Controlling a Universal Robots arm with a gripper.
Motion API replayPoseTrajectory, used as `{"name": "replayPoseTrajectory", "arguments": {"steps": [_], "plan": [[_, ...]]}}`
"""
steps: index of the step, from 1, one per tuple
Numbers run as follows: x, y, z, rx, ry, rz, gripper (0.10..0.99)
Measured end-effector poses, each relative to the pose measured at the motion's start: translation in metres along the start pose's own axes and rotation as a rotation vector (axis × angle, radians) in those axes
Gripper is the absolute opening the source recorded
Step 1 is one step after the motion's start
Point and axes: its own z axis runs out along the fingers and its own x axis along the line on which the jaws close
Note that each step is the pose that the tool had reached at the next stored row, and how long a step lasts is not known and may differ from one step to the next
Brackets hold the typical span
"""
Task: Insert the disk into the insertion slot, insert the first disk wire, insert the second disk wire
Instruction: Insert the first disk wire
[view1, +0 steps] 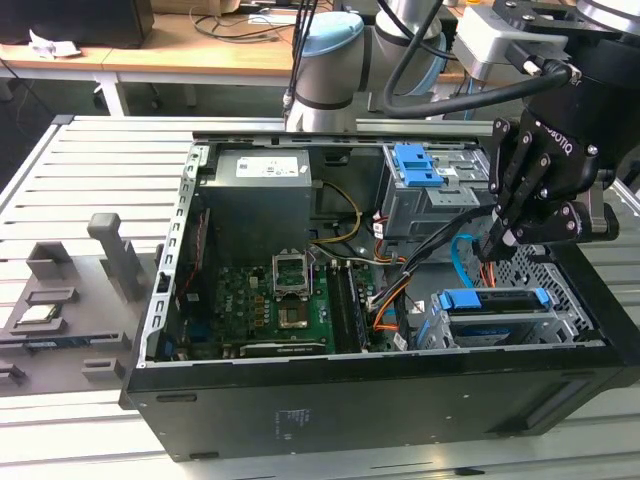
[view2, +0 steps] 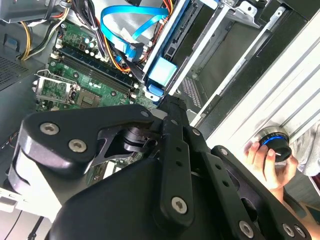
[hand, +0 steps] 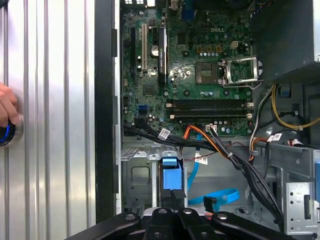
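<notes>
In the exterior view, the end effector (view1: 503, 240) is hanging at the exterior view's right, over the far end of the disk (view1: 495, 299). The disk is lying in the insertion slot (view1: 520, 325), near the case's near wall. The fingers are looking drawn together, with nothing between them. I am counting one disk, one low slot, one taller cage (view1: 425, 205), one second disk wire (view1: 461, 258) and one first disk wire (view1: 385, 300).

In the second wrist view, the end effector (view2: 172, 102) is sitting just beside the disk's (view2: 161, 72) blue carrier end. The second disk wire (view2: 125, 25) is looping nearby, and its plug seems to be hanging free. One hand (view2: 262, 160) is resting on a knob outside the case.

In the first wrist view, the fingertips are meeting at the carrier (hand: 170, 176). The push is probably going best straight along the slot (hand: 140, 175), keeping the carrier square to the walls and clear of both wires (hand: 220, 196) (hand: 202, 137).
</notes>
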Motion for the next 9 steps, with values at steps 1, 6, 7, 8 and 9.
{"name": "replayPoseTrajectory", "arguments": {"steps": [1,6,7,8,9], "plan": [[0.0,0.0,0.0,0.0,0.0,0.0,0.106],[-0.0007,-0.0068,0.0001,0.0,0.0004,0.0,0.106],[-0.0011,-0.009,0.0,0.0,0.0007,0.0,0.106],[-0.0015,-0.0114,0.0,0.0,0.0009,0.0,0.106],[-0.0024,-0.0159,0.0,0.0,0.0015,0.0,0.106]]}}
